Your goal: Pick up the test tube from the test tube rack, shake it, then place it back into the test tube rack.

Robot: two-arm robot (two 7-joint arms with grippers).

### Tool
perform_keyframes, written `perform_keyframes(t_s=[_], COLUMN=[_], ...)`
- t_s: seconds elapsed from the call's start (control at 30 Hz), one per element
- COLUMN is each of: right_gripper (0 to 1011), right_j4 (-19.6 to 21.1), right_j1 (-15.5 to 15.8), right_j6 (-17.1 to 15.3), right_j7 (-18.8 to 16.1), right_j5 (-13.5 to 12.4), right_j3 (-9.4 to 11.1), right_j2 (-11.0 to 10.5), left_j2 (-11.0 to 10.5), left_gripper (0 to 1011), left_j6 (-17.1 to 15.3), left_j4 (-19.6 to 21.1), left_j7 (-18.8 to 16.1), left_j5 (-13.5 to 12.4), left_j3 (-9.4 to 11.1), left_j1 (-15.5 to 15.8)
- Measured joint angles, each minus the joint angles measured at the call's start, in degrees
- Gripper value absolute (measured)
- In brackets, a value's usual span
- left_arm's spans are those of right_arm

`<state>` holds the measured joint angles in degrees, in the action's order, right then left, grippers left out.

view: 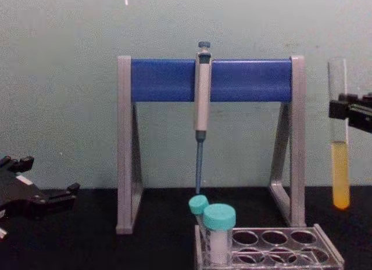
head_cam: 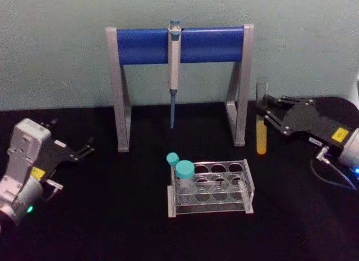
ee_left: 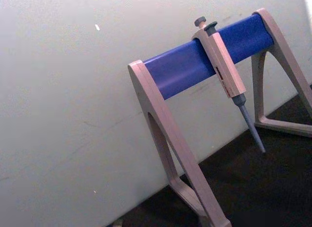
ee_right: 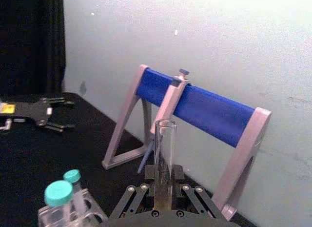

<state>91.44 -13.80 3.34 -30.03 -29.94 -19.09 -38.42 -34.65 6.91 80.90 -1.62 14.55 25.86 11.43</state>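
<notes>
1. You're reaching in from the right with your right gripper (head_cam: 262,113), and its jaws are clenching the test tube (head_cam: 261,129) just above the liquid line.
2. The test tube is hanging upright in that grip, out of the test tube rack (head_cam: 247,185). It's sitting just beside the right leg of the pipette stand (head_cam: 140,45), behind and to the right of the rack.
3. Yellow-orange liquid is filling the tube's lower part, and its open mouth is pointing up.
4. The rack is sitting front and centre on the black desk (head_cam: 112,221), with two teal-capped tubes (head_cam: 184,171) standing at its left end.
5. The pipette (head_cam: 174,64) is hanging from the stand's blue bar.
6. Your left gripper (head_cam: 85,149) is idling out at the left, jaws released and spread, well apart from the rack.
</notes>
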Motion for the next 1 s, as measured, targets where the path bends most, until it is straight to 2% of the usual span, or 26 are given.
perform_keyframes(t_s=[0.17, 0.3, 0.43, 0.53, 0.73, 0.87, 1.0], right_gripper=[226, 226, 226, 226, 226, 226, 226], right_j4=[-2.3, -4.1, -5.2, -5.4, -5.4, -4.5, -3.1], right_j1=[-1.8, -3.1, -3.8, -3.9, -3.7, -3.2, -2.1], right_j6=[0.6, 1.9, 2.8, 2.9, 2.6, 1.9, 1.6], right_j7=[-0.5, -2.5, -5.8, -7.9, -11.9, -14.9, -16.0], right_j5=[0.4, -0.7, -3.2, -5.3, -9.2, -11.6, -12.5], right_j3=[-0.3, -0.6, -1.1, -1.6, -2.3, -2.9, -3.1], right_j2=[2.7, 5.1, 6.9, 7.4, 7.2, 5.7, 3.6], left_j2=[0.0, 0.0, 0.0, 0.0, 0.0, 0.0, 0.0], left_gripper=[1002, 1001, 1001, 1001, 1001, 1001, 1001], left_j6=[0.0, 0.0, 0.0, 0.0, 0.0, 0.0, 0.0], left_j4=[0.0, 0.0, 0.0, 0.0, 0.0, 0.0, 0.0], left_j7=[0.0, 0.0, 0.0, 0.0, 0.0, 0.0, 0.0], left_j5=[0.0, 0.0, 0.0, 0.0, 0.0, 0.0, 0.0], left_j3=[0.0, 0.0, 0.0, 0.0, 0.0, 0.0, 0.0], left_j1=[0.0, 0.0, 0.0, 0.0, 0.0, 0.0, 0.0])
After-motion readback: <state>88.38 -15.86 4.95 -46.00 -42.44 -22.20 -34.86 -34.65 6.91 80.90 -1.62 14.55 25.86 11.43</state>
